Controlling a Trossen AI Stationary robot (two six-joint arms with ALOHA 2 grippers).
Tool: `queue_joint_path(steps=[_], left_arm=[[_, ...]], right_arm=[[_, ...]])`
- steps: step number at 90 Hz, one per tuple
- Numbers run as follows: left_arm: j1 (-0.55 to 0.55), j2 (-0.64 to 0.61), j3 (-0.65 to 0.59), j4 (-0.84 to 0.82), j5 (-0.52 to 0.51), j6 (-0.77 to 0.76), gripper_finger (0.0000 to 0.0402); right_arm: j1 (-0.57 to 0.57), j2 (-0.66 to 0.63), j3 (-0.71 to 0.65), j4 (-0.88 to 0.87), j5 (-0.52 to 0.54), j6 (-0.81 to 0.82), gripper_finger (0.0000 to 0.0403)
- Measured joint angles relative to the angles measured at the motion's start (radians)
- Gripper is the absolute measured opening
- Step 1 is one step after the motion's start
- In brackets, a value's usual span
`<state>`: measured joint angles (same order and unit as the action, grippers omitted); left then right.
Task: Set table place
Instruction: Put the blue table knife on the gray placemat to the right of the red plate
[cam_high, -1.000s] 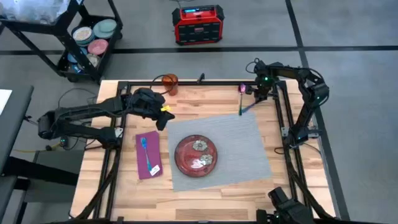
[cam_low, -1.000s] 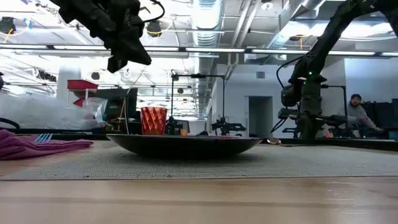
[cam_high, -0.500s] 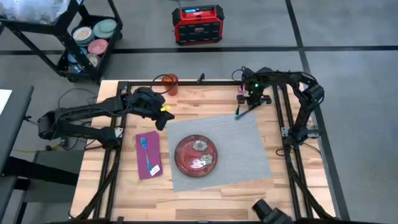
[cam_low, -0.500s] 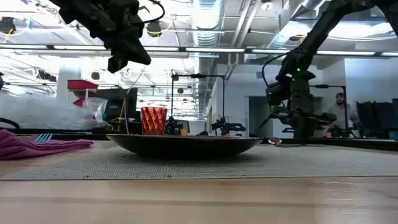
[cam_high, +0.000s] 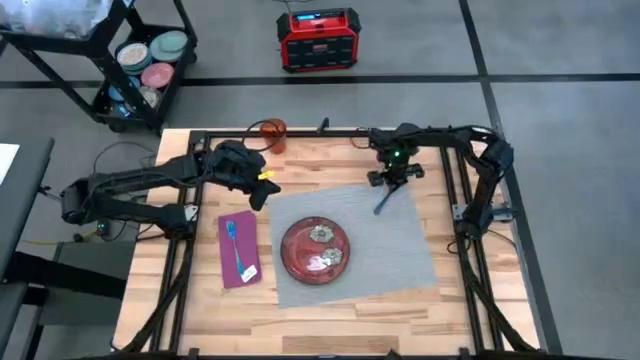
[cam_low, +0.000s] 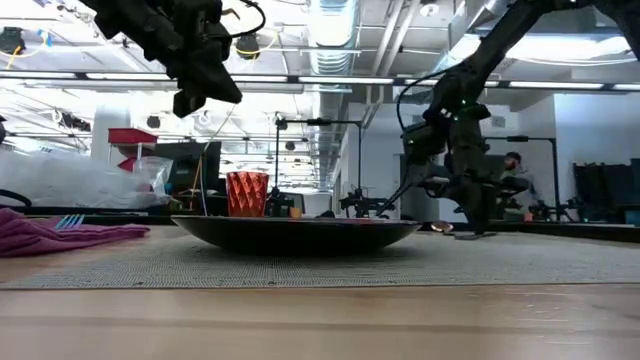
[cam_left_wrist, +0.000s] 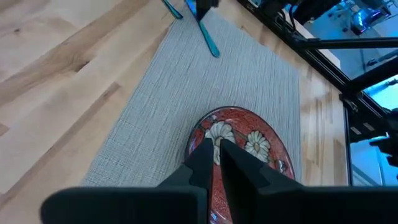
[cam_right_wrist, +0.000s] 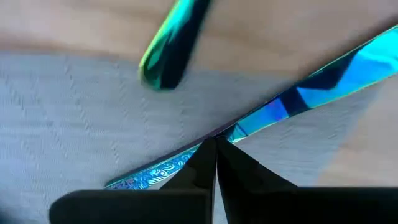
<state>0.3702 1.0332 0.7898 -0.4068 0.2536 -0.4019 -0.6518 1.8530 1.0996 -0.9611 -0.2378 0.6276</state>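
Leftward along the table's (cam_high: 330, 305) far edge my right gripper (cam_high: 393, 178) has swung — fingers pinched on a slim blue utensil (cam_high: 385, 198), iridescent, slanting over the grey placemat's (cam_high: 400, 250) far corner. My left gripper (cam_high: 262, 188) hovers beside the red flowered plate (cam_high: 315, 249), fingers together, empty.

Grey floor (cam_high: 560, 40) crossed by dark seams surrounds the work area. A black wheeled cart (cam_high: 140, 60) holding dishes stands far left; a red box (cam_high: 318, 40) sits far centre. Overhead, strip lights (cam_low: 330, 88) and ducts (cam_low: 335, 30).
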Motion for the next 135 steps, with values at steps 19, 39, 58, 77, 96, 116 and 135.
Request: queue_joint_path(steps=[19,39,58,77,96,116,135], left_arm=[[0.0,0.0,0.0,0.0,0.0,0.0,0.001],[0.0,0.0,0.0,-0.005,-0.001,0.0,0.001],[0.0,0.0,0.0,-0.007,-0.001,0.0,0.001],[-0.015,0.0,0.0,-0.059,-0.004,-0.003,0.001],[-0.041,0.0,0.0,-0.075,-0.003,-0.003,0.001],[-0.045,0.0,0.0,-0.075,-0.003,-0.022,0.001],[-0.049,0.0,0.0,-0.075,-0.001,-0.055,0.001]], right_arm=[[0.118,0.001,-0.001,0.001,-0.021,0.043,0.0],[0.24,0.001,-0.001,0.002,-0.041,0.088,0.0],[0.353,0.001,-0.003,0.003,-0.052,0.129,0.0],[0.462,0.0,-0.033,-0.004,-0.09,0.165,0.0],[0.541,-0.002,-0.041,-0.004,-0.078,0.2,0.0],[0.597,-0.061,0.033,-0.093,0.046,0.247,0.0],[0.569,-0.1,0.023,-0.184,0.111,0.255,0.0]])
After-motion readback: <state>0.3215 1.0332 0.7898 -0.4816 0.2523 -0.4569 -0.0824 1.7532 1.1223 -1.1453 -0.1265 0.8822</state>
